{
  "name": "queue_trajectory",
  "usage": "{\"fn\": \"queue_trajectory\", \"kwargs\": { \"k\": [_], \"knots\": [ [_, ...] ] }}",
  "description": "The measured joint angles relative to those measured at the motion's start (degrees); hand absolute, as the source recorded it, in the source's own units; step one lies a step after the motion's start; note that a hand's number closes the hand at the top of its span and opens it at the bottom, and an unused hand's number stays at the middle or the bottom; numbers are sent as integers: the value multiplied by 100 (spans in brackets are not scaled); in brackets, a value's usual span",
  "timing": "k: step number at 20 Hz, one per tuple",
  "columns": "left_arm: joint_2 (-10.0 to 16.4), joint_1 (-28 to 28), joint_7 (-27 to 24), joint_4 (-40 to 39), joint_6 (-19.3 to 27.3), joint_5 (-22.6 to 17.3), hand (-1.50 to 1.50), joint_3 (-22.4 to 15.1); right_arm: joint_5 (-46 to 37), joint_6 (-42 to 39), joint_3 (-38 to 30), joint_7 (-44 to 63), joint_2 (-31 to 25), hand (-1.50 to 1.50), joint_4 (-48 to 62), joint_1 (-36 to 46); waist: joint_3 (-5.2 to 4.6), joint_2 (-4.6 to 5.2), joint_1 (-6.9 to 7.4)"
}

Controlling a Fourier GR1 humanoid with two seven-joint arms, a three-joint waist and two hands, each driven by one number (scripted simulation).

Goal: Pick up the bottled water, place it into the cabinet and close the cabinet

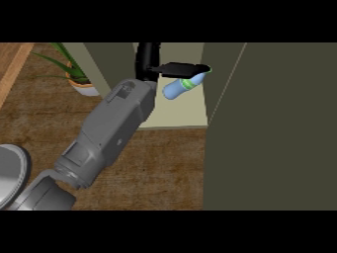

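The open cabinet door (280, 128) blocks the right, and the potted plant (80, 79) the far left. Between them, the cabinet shelf (180, 116) lies free near the water bottle (177, 89).

One water bottle (176, 89), one hand (183, 69), one potted plant (74, 70), and seemingly one cabinet (287, 138).

You've got 1 cam: head view, looking steeply down on the floor and cabinet shelf, close in. Left forearm (109, 133) enters from lower left. Left hand (172, 69) is over the bottle (180, 88) at top centre of frame. Cabinet (287, 123) fills the right half.
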State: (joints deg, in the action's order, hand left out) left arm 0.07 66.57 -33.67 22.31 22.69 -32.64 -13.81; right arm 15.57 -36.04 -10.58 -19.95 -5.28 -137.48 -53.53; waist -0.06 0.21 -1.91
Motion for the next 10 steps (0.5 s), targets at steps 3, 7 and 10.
{"fn": "queue_trajectory", "kwargs": {
  "k": [3, 7, 10],
  "knots": [
    [-4, -321, 117, 503, -54, -96, -150, -238, -9, -11, 126, 14, 88, -150, -10, -78, 0, -36, 64],
    [-6, -802, 285, 1185, -58, -157, -150, -556, -8, 57, 231, 146, 95, -150, -36, -63, 0, -55, 148],
    [-7, -1308, 375, 1840, -7, -224, -150, -842, -16, 121, 316, 230, 103, -150, -41, -17, 0, -67, 203]
  ]
}}
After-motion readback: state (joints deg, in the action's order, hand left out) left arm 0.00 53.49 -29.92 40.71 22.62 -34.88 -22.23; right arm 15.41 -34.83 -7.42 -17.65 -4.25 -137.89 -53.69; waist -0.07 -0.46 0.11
